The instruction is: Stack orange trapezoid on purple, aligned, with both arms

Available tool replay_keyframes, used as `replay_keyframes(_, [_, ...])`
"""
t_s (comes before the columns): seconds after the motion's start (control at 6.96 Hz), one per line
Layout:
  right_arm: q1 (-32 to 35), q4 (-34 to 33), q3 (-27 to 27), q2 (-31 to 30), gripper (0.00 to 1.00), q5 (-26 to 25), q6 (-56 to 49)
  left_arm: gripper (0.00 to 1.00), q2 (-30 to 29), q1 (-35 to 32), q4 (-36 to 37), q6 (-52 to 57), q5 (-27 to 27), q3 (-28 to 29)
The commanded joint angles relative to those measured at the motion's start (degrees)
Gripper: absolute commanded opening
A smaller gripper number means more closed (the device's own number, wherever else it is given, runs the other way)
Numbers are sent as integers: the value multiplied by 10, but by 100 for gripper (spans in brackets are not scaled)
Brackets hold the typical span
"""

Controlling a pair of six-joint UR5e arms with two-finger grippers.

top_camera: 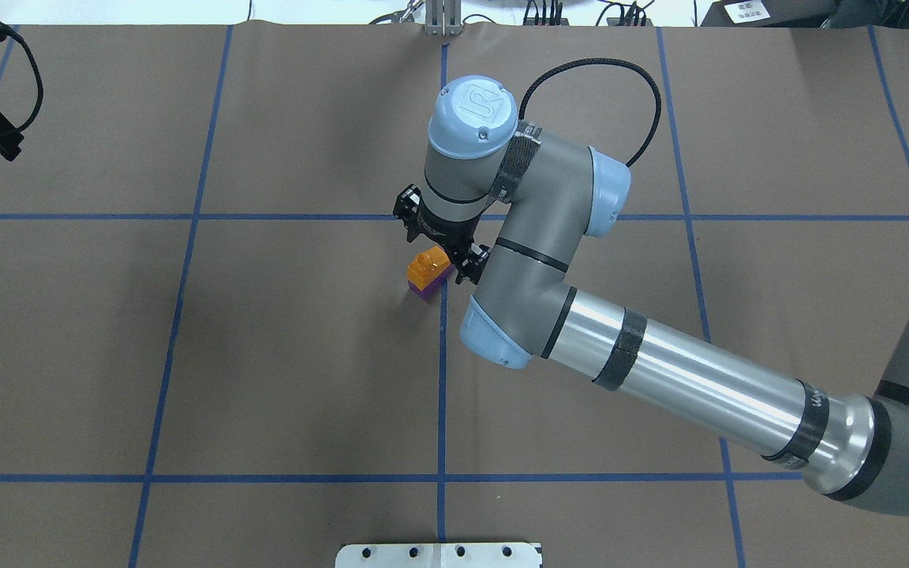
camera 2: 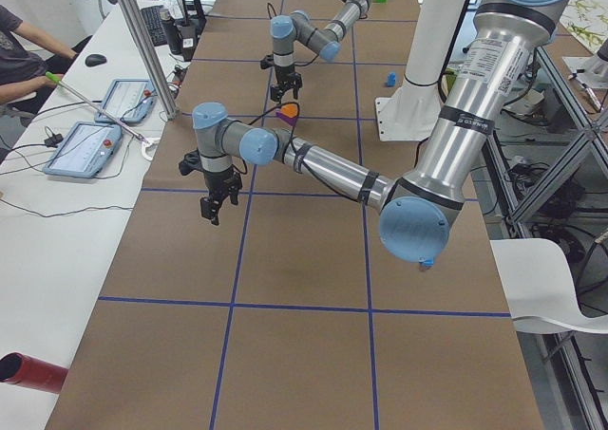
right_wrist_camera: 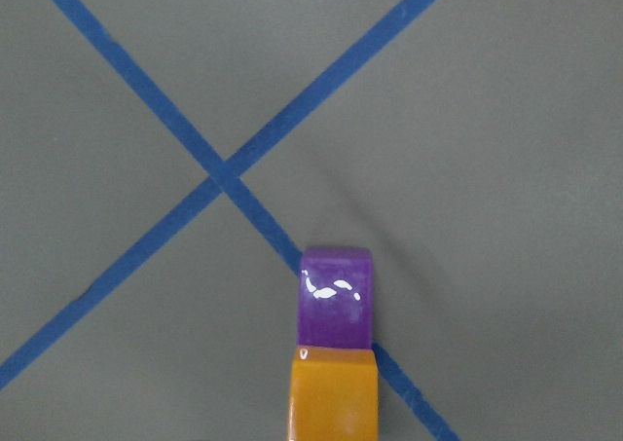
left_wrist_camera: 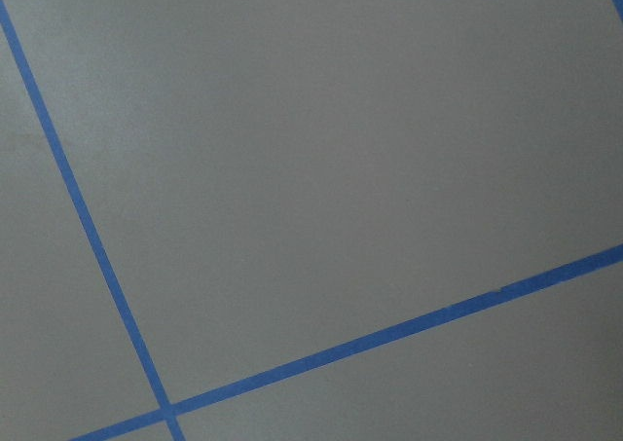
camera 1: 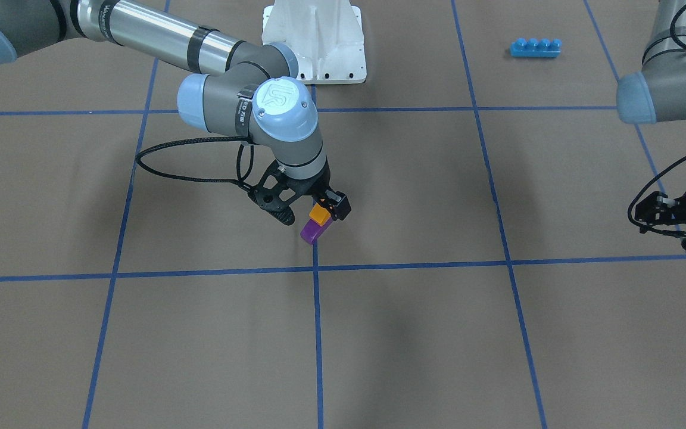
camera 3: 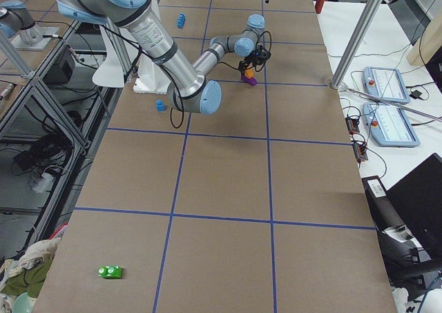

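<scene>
The one mark we can read is the "UR" logo embossed on the round light-blue joint cap (camera 1: 276, 98) at the wrist of the right arm (camera 1: 158, 30). It is clear from the front and again from overhead. Up the arm from that cap, white lettering runs along the dark collar (camera 1: 111, 11) of the silver tube, too small for us to make out. Far to the right of the cap in the overhead view, a white label (top_camera: 746, 11) beyond the desk (top_camera: 304, 355) carries dark print we cannot read.
</scene>
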Motion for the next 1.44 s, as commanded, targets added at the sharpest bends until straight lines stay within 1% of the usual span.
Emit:
replay_keyframes(0.0, [24, -105, 89, -3, 100, 0, -72, 100, -1, -2, -5, 0, 0, -1])
replay_keyframes(0.14, [39, -176, 154, -20, 100, 0, -130, 100, 2, -4, -20, -1, -1, -2])
replay_keyframes(0.29, [62, -201, 227, -71, 100, 0, -191, 100, 5, -19, -23, 0, -19, -3])
replay_keyframes(0.43, [96, -202, 291, -145, 100, 3, -264, 100, 6, -49, -22, 18, -58, -1])
replay_keyframes(0.57, [137, -200, 312, -196, 100, 11, -365, 100, 17, -60, -23, 66, -65, -1])
replay_keyframes(0.72, [168, -196, 315, -243, 100, 14, -467, 100, 28, -84, -23, 69, -68, -1])
replay_keyframes(0.86, [208, -196, 312, -282, 100, 34, -565, 100, 35, -113, -22, 71, -101, 15])
replay_keyframes(1.01, [253, -193, 310, -318, 100, 57, -654, 100, 37, -141, -22, 109, -121, 39])
replay_keyframes(1.15, [292, -193, 303, -359, 100, 66, -749, 100, 38, -164, -22, 149, -124, 57])
replay_keyframes(1.29, [330, -162, 288, -401, 100, 79, -844, 100, 48, -172, -16, 144, -123, 60])
